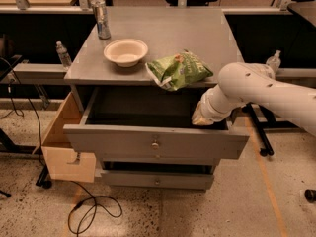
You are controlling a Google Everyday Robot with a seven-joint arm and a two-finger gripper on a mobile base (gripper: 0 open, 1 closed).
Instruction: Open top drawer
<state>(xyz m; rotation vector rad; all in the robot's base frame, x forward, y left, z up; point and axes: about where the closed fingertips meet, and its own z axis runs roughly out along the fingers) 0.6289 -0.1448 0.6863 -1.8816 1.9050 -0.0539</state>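
The top drawer (pixel 155 141) is pulled out from under the grey tabletop. Its wide grey front panel carries a small round metal knob (pixel 155 144), and its dark shallow interior (pixel 143 107) shows behind the panel. My gripper (pixel 200 117) is at the end of the white arm (pixel 247 85), which reaches in from the right. It sits at the drawer's right end, just behind the front panel and below the tabletop edge. Its tip is in view just above the panel's top edge.
On the tabletop (pixel 197 33) are a cream bowl (pixel 126 52), a green chip bag (pixel 178 70) overhanging the front edge, and a can (pixel 102 19). A tan wooden box (pixel 66 149) stands to the left. A slimmer drawer (pixel 157 180) sits below, a cable (pixel 94 209) lies on the floor, and a water bottle (pixel 63 55) stands at left.
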